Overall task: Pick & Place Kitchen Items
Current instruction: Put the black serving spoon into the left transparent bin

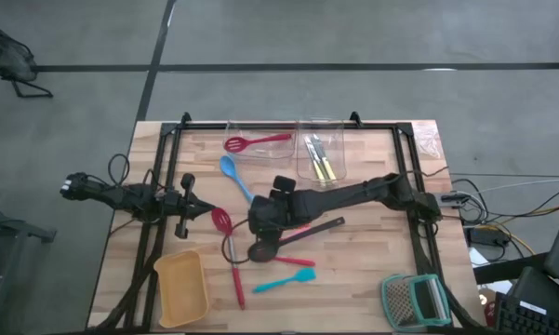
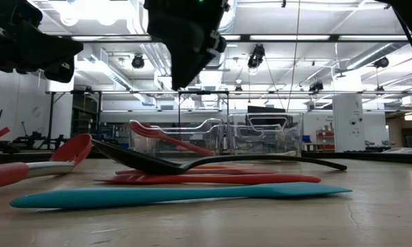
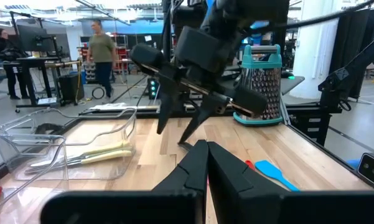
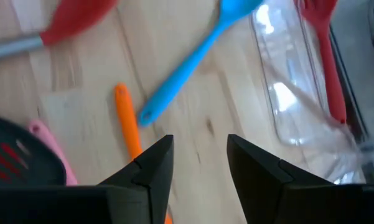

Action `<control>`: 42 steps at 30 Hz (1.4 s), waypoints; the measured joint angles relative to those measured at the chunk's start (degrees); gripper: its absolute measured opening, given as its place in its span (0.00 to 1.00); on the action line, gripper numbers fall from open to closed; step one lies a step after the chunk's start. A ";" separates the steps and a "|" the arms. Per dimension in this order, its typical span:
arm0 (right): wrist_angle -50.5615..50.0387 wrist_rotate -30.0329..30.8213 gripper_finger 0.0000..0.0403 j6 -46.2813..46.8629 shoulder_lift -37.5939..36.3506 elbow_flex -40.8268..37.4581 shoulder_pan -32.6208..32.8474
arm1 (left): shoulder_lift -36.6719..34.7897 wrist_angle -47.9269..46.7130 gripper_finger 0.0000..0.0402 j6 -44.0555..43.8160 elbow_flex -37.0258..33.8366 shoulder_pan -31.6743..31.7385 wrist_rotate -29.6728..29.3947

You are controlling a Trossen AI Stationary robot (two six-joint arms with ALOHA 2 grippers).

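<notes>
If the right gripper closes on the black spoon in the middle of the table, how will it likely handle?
The black spoon is long and slim with a flat handle, so it probably feels light and stiff. Its bowl lies across the pile of small spatulas, so lifting it may nudge them. It looks unlikely to roll. The right gripper hovers open above it, holding nothing.

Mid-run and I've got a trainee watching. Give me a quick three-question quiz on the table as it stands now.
1. True or false: the right gripper holds the blue spoon.
2. Which tub contents are correct? A) a red slotted spoon in one tub, yellow-handled cutlery in the other; B) both tubs empty; C) the grater in a tub.
3. Fill in: the left gripper is ____.

Key: 1 false, its fingers stand apart over bare wood near the orange spatula. 2 A; the grater stands at the table's corner. 3 shut.
</notes>
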 joint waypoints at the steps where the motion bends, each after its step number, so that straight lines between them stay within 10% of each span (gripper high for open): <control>1: -0.81 -0.02 0.38 0.71 0.00 -0.22 0.34 | 0.00 0.00 0.03 0.00 0.00 -0.02 0.02; 28: -1.67 0.04 0.24 2.01 -0.09 -6.39 3.67 | 0.00 0.00 0.03 -0.02 -0.02 0.00 0.00; 42: 11.11 -6.82 0.18 -0.26 -9.22 -22.75 4.64 | 0.00 0.00 0.03 -0.02 -0.01 -0.02 0.00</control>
